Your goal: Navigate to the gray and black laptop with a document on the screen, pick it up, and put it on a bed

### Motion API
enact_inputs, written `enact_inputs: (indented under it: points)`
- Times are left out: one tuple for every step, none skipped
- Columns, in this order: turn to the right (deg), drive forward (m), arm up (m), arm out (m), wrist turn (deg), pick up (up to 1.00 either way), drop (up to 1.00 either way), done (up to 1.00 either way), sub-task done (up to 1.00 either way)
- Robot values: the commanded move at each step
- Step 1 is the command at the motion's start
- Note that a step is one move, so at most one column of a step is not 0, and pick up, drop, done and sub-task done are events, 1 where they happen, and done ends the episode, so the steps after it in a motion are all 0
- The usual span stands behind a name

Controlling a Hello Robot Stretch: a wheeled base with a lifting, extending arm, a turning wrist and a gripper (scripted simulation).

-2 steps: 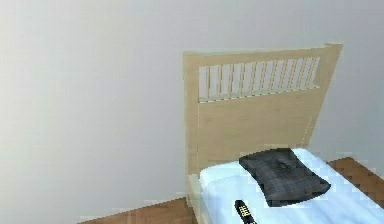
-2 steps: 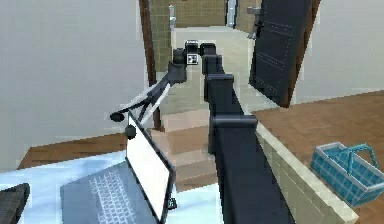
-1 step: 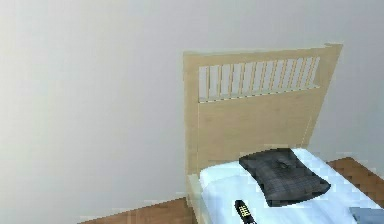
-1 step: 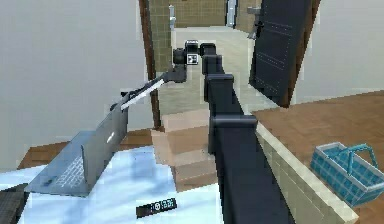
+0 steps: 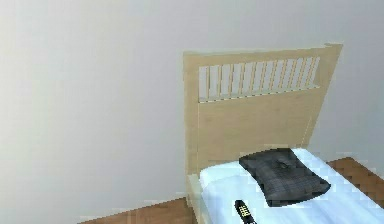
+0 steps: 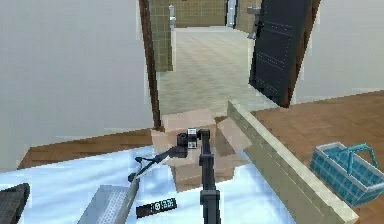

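Holds the hand (image 6: 136,177) out over the bed (image 6: 60,178), fingers (image 6: 150,163) slanting down toward the arm side view's left. Cannot tell its grip, nor whether anything is held. Sees the grey laptop (image 6: 105,205) open on the sheet just lower-left of the fingertips, black remote (image 6: 158,207) beside it.

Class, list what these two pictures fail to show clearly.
1. Gray laptop, arm side view: cut by the bottom edge, screen content unclear.
2. Gripper, arm side view: bed behind it, so its load is unclear.
3. Small black item on the bed, forward view: too small to name.
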Motion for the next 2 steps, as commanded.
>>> enact_inputs:
  points:
    - [0.0, 0.00, -0.32, 0.00, 0.0, 0.00, 0.00, 0.00, 0.00]
    - [0.0, 0.00, 0.00, 0.00, 0.0, 0.00, 1.00, 0.00, 0.00]
